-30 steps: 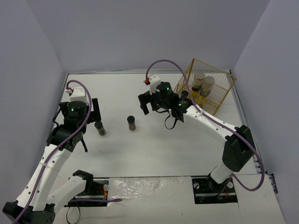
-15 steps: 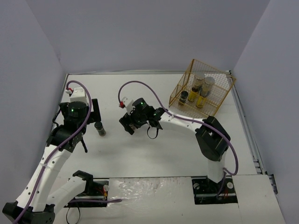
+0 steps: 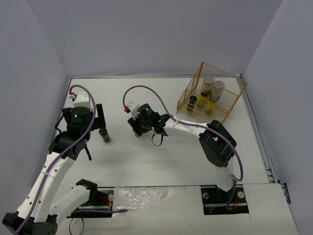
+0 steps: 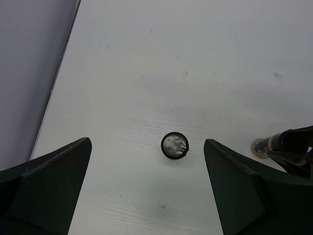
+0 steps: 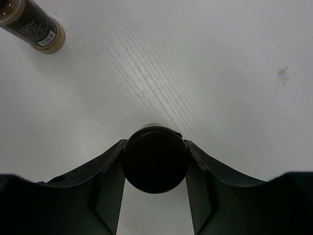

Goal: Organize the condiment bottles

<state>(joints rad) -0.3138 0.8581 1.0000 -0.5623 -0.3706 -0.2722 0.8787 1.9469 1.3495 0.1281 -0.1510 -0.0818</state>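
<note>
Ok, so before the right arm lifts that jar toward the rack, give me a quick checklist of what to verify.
1. Right gripper closed on both sides of the centre jar: ok.
2. Jar centred between the fingers: ok.
3. Grip firm enough to lift: cannot tell.
4. Left gripper open, apart from the right one: ok.
5. Left jar out of the path to the gold wire rack: ok.
6. Free spot in the rack: cannot tell.
</note>
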